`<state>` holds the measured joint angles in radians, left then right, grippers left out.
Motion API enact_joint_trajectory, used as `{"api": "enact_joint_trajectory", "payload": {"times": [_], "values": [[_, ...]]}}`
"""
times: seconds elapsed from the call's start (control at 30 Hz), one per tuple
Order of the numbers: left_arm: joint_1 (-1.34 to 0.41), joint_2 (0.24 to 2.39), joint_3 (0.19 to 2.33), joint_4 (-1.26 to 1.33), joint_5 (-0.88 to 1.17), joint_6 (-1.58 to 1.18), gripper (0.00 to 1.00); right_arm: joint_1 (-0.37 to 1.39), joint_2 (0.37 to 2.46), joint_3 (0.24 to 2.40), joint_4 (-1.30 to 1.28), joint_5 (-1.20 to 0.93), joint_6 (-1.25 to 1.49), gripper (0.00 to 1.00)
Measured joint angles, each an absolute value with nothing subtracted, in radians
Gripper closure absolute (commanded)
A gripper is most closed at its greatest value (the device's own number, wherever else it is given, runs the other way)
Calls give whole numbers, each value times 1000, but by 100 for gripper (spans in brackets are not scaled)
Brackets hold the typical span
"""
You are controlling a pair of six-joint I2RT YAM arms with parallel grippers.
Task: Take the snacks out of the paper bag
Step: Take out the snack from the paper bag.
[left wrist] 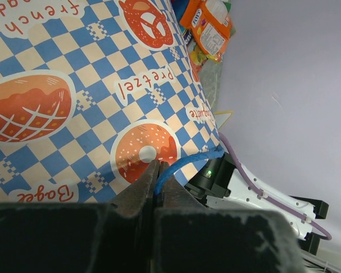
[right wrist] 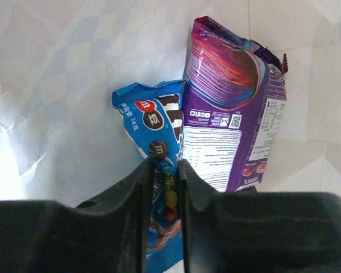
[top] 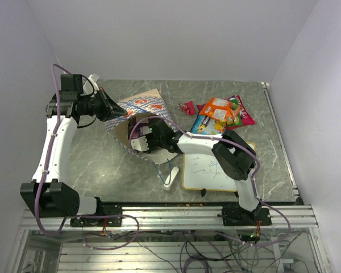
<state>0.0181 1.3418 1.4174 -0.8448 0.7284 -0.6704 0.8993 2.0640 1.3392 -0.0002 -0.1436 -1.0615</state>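
The paper bag (top: 141,108) lies on its side at the table's back left, its checkered side up (left wrist: 91,96). My left gripper (top: 109,107) is shut on the bag's blue cord handle (left wrist: 184,161) at the bag's left edge. My right gripper (top: 143,138) reaches into the bag's mouth and is closing on a blue candy packet (right wrist: 154,128). A purple packet (right wrist: 233,96) lies right beside it, against the bag's pale inner wall (right wrist: 57,85). Several snacks lie outside on the table: an orange packet (top: 219,108), a blue-yellow one (top: 206,125), a pink-red one (top: 243,112) and a small red one (top: 187,107).
A framed whiteboard (top: 213,168) lies at the front right under my right arm. A white eraser block (top: 170,181) lies by its left edge. The bag's second blue cord (top: 161,169) trails toward the front. Walls close the table at the back and both sides.
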Motion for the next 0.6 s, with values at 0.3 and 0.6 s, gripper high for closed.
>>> {"api": "enact_joint_trajectory", "payload": {"times": [0.3, 0.6], "values": [[18, 1343, 1432, -850, 724, -669, 93, 900, 2020, 1350, -30, -167, -1021, 98], [18, 1343, 1431, -850, 718, -679, 93, 907, 1862, 1347, -33, -168, -986, 100]]}}
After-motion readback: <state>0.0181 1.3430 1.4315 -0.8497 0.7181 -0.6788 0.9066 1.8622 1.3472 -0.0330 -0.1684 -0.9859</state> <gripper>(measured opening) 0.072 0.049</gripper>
